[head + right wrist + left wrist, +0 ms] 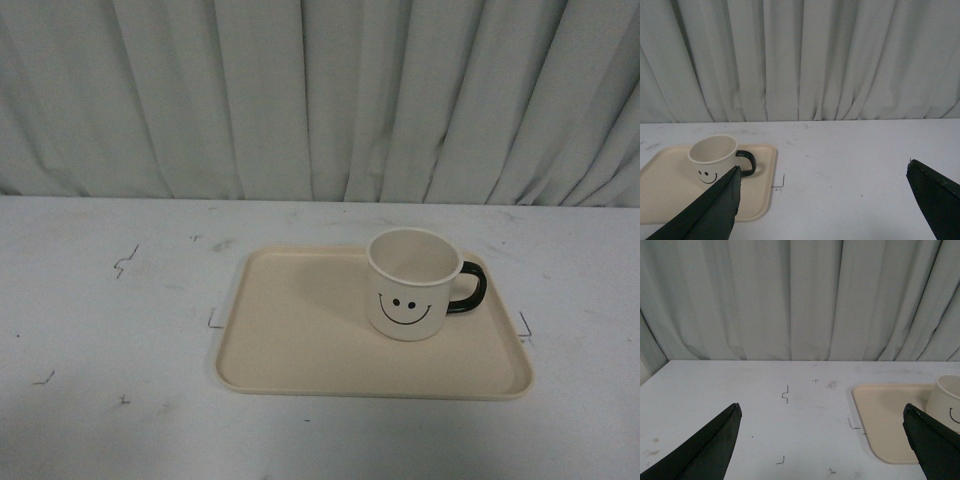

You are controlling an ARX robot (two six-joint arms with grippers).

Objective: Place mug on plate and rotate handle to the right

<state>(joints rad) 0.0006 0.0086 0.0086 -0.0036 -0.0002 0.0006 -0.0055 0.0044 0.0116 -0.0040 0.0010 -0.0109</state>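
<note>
The cream mug (pixel 412 284) stands upright on the right part of the beige plate (pixel 300 330), its smiley face turned toward the front camera. Its black handle (pixel 470 288) points right. Neither arm appears in the front view. In the left wrist view my left gripper (pixel 822 412) is open over bare table, with the plate (pixel 890 410) and the mug's edge (pixel 946 400) off to one side. In the right wrist view my right gripper (pixel 822 170) is open and empty, apart from the mug (pixel 714 159), handle (pixel 747 162) and plate (pixel 665 190).
A white table (pixel 100 330) with small black marks carries the plate. A pleated pale curtain (pixel 320 100) closes off the back of the table.
</note>
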